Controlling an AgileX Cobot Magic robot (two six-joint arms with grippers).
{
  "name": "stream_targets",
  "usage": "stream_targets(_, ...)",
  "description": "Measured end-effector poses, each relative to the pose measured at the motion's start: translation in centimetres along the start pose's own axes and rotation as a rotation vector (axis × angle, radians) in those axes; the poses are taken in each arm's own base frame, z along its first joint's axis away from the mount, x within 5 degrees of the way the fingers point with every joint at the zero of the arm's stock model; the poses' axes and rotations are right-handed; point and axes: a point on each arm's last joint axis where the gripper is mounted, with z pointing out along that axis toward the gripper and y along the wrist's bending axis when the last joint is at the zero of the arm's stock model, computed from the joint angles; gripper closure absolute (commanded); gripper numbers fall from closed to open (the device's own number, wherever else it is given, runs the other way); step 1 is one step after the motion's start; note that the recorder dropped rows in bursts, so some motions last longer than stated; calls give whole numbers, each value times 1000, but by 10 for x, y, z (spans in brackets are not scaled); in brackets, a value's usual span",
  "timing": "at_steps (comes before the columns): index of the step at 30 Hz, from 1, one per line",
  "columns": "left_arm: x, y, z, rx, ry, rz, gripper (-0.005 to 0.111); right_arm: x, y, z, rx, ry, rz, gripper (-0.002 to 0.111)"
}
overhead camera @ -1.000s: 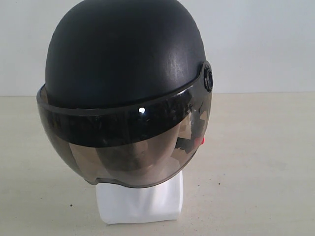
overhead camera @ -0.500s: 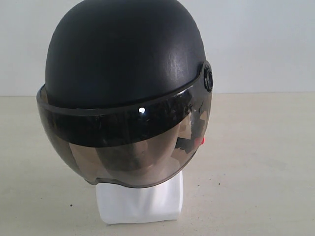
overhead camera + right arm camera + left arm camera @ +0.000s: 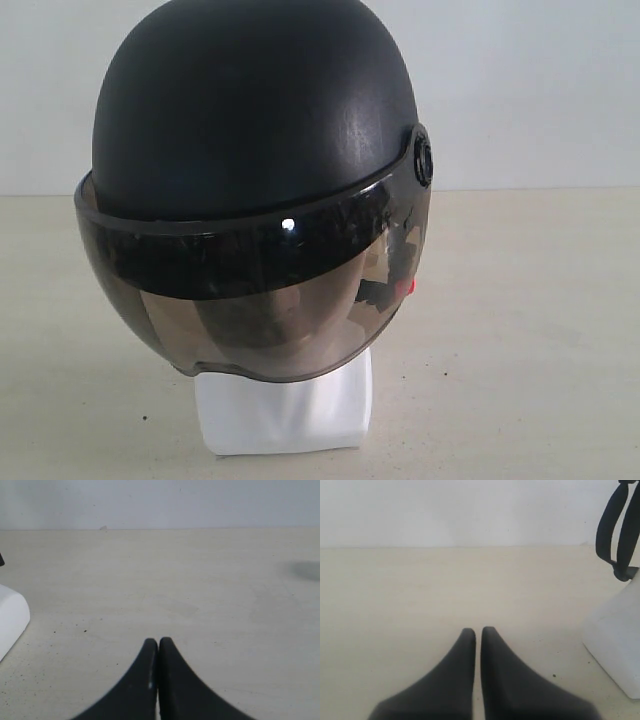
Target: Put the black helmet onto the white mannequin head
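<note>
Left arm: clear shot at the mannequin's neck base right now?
Probably yes. In the left wrist view only table lies between the left gripper and the neck base of the white mannequin head. The gripper looks shut, so grasping needs opening.

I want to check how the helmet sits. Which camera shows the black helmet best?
The exterior view: the black helmet fills it, shell and visor over the white mannequin head. The left wrist view catches only its hanging straps beside the head's base. The right wrist view shows at most a dark sliver at the edge.
</note>
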Motion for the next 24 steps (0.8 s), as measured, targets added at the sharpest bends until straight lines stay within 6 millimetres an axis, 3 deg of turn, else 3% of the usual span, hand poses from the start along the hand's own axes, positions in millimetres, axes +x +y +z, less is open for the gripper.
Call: stream_targets(24, 0, 0, 0, -2, -2, 29, 102, 0, 0, 0, 0, 0, 6, 108)
